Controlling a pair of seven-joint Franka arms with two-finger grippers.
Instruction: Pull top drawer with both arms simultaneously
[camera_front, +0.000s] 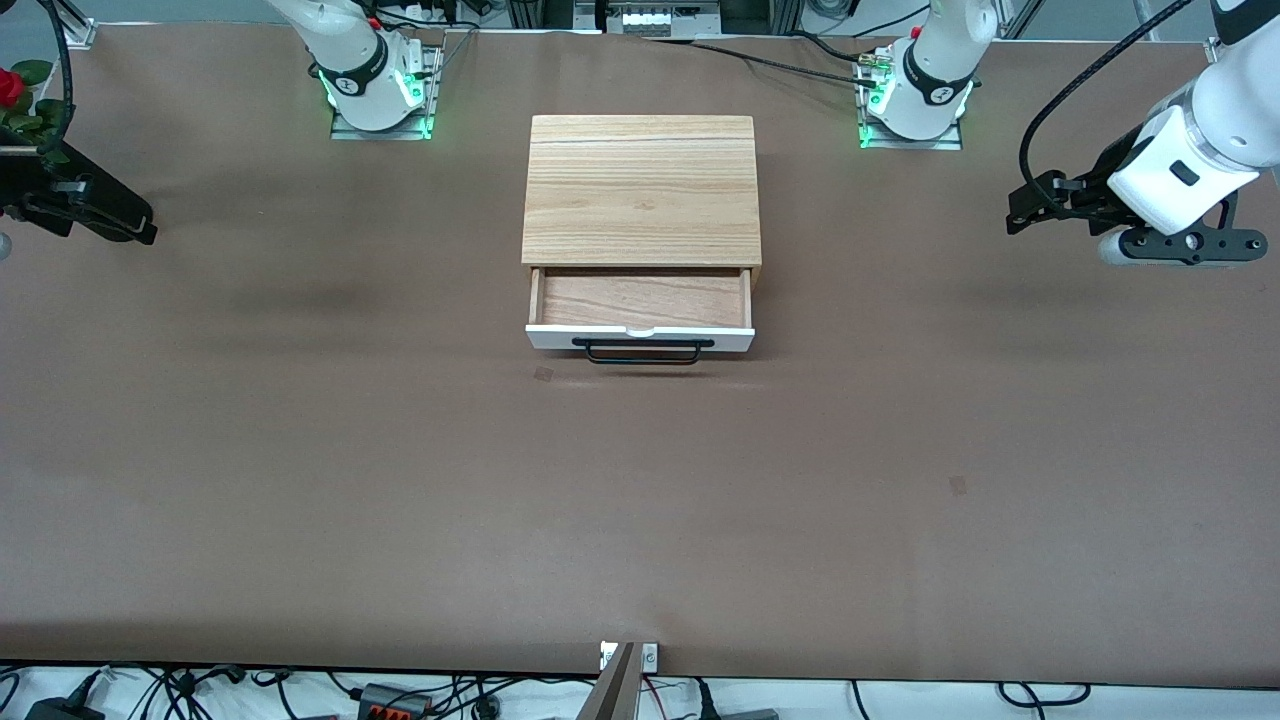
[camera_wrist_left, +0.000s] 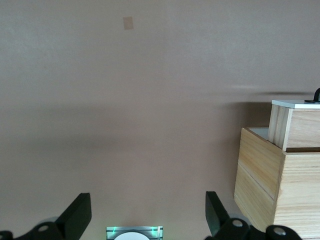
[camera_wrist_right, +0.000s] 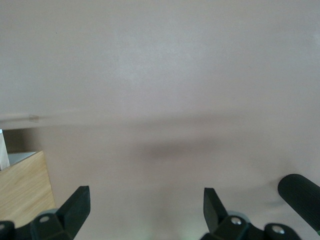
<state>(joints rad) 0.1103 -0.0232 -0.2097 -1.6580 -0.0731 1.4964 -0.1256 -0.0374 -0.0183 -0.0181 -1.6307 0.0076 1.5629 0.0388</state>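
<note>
The top drawer (camera_front: 640, 298) of the light wood cabinet (camera_front: 640, 190) stands pulled out toward the front camera. Its light wood inside is empty, and its white front panel (camera_front: 700, 339) carries a black bar handle (camera_front: 640, 352). My left gripper (camera_front: 1018, 212) is open and empty, up over the table toward the left arm's end, well apart from the cabinet. My right gripper (camera_front: 140, 228) is open and empty over the right arm's end. In the left wrist view the gripper (camera_wrist_left: 147, 212) is wide open, with the drawer (camera_wrist_left: 300, 127) jutting from the cabinet (camera_wrist_left: 265, 185). The right wrist view shows its gripper (camera_wrist_right: 145, 205) open.
The two arm bases (camera_front: 380, 90) (camera_front: 915, 95) stand at the table's back edge beside the cabinet. A red flower (camera_front: 10, 85) sits at the right arm's end. Small tape patches (camera_front: 543, 374) (camera_front: 958, 485) mark the brown table. A black ribbed cylinder (camera_wrist_right: 300, 195) shows near the right gripper.
</note>
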